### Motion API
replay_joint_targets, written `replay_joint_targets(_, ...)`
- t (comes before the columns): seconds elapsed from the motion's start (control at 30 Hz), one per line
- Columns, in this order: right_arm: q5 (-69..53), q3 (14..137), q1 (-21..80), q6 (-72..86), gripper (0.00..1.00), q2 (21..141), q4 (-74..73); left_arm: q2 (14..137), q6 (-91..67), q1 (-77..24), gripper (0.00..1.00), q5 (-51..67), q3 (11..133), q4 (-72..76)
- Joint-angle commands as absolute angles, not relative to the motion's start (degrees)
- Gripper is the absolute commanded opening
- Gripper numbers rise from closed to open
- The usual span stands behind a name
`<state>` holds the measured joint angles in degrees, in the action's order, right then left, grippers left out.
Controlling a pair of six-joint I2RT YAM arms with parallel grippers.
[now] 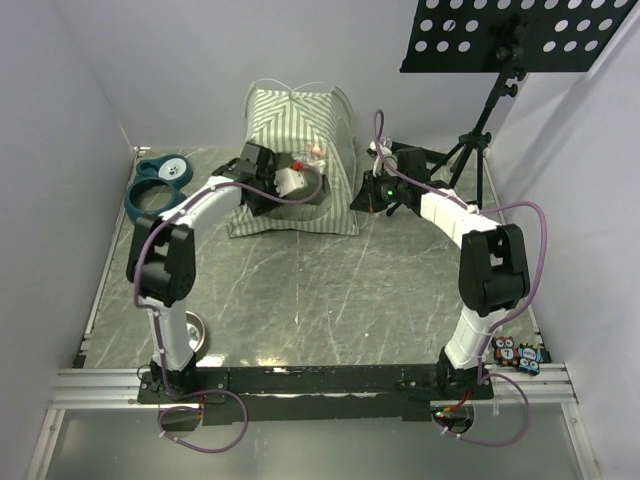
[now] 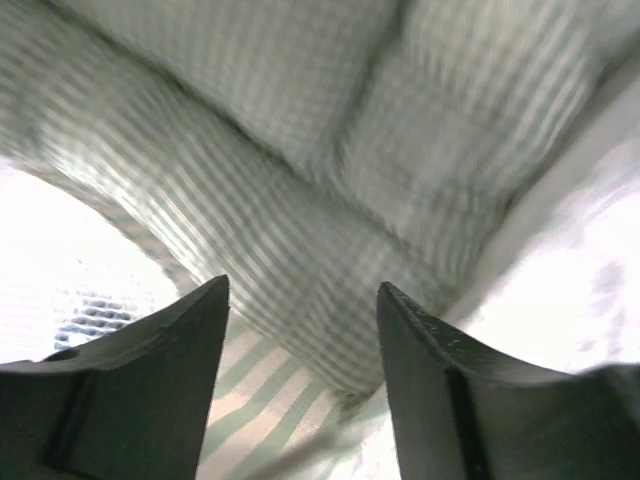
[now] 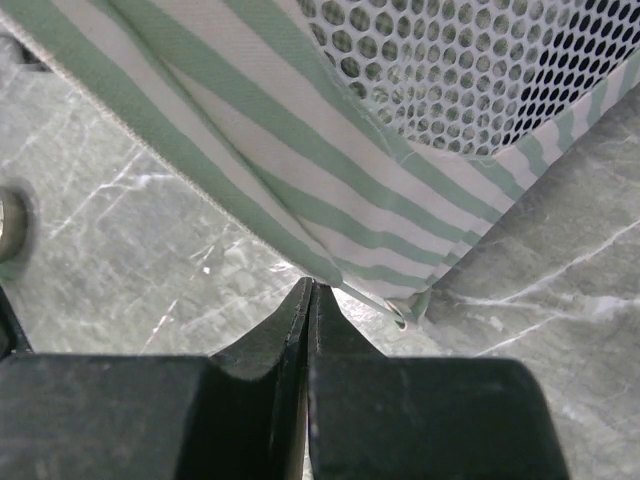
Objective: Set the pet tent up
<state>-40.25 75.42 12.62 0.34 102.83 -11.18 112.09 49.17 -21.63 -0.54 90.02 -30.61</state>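
The pet tent [image 1: 300, 115] stands at the middle of the table's [image 1: 300, 300] far edge, green-and-white striped. It is already up in its boxy shape, with thin white poles [image 1: 262, 83] arching over the roof. Its opening faces the arms, and a quilted checked cushion [image 2: 330, 120] lies inside.

The left gripper [image 2: 300, 340] reaches into that opening with its fingers [image 2: 150, 380] apart and nothing between them, hovering just above the cushion.

The right gripper [image 3: 310, 295] sits low at the tent's right front corner, below the white mesh panel [image 3: 480, 70]. Its fingers are pressed together, with their tips right at the striped hem. Whether they pinch any fabric, I cannot tell.

To me the main work looks done, since the frame holds the fabric up. What seems left is tidying: settling the cushion flat and squaring that corner.

Further out, a teal object [image 1: 160, 185] lies at the table's left edge and a metal bowl [image 1: 192, 330] sits near the left arm's base. A black music stand [image 1: 520, 40] rises past the far right corner.
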Motion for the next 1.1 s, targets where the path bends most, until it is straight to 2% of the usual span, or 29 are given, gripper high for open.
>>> replay_joint_targets(0.0,-40.87,74.45,13.01,3.78,0.00,98.18,-7.12,102.75,40.44,-21.53,0.66,19.21,88.08,-23.05)
replay_joint_targets(0.17,-42.54,74.71,13.01,4.22,0.01,97.47,-7.56,102.22,32.54,-21.53,0.64,32.40,86.75,-17.06)
replay_joint_targets(0.23,-41.75,74.53,12.92,3.96,0.23,96.60,-7.03,100.73,30.33,-21.45,0.67,36.81,86.23,-15.65)
replay_joint_targets(0.37,-40.43,75.06,12.83,2.82,0.48,94.84,-7.38,94.50,29.18,-21.45,0.75,42.36,82.45,-15.12)
replay_joint_targets(0.43,-39.99,75.50,12.74,2.29,0.56,93.96,-8.08,91.07,25.25,-21.45,0.79,39.48,79.99,-14.25)
replay_joint_targets(0.57,-39.90,75.50,12.74,2.55,0.60,91.33,-7.65,86.23,9.72,-16.46,0.81,34.02,76.83,-10.65)
replay_joint_targets(0.63,-39.38,75.15,12.92,3.16,0.61,90.09,-7.03,82.90,-3.63,-11.89,0.82,32.44,70.26,-0.67)
replay_joint_targets(0.7,-37.80,74.88,13.62,2.90,0.66,89.56,-6.86,79.21,-9.56,-10.29,0.93,31.83,62.35,9.88)
replay_joint_targets(0.77,-36.22,74.97,14.32,2.20,0.70,90.26,-7.12,76.56,-9.67,-11.24,0.99,30.94,56.19,19.02)
replay_joint_targets(0.83,-34.55,75.84,15.03,1.06,0.77,91.75,-7.47,75.94,-7.48,-13.26,1.00,32.08,52.14,25.99)
replay_joint_targets(0.97,-31.12,78.65,16.34,-1.93,0.79,96.58,-6.42,80.75,-1.51,-18.18,1.00,30.50,50.19,34.07)
replay_joint_targets(1.07,-28.48,81.55,16.70,-2.29,0.78,100.62,-6.07,88.12,2.89,-20.30,1.00,25.15,49.66,45.32)
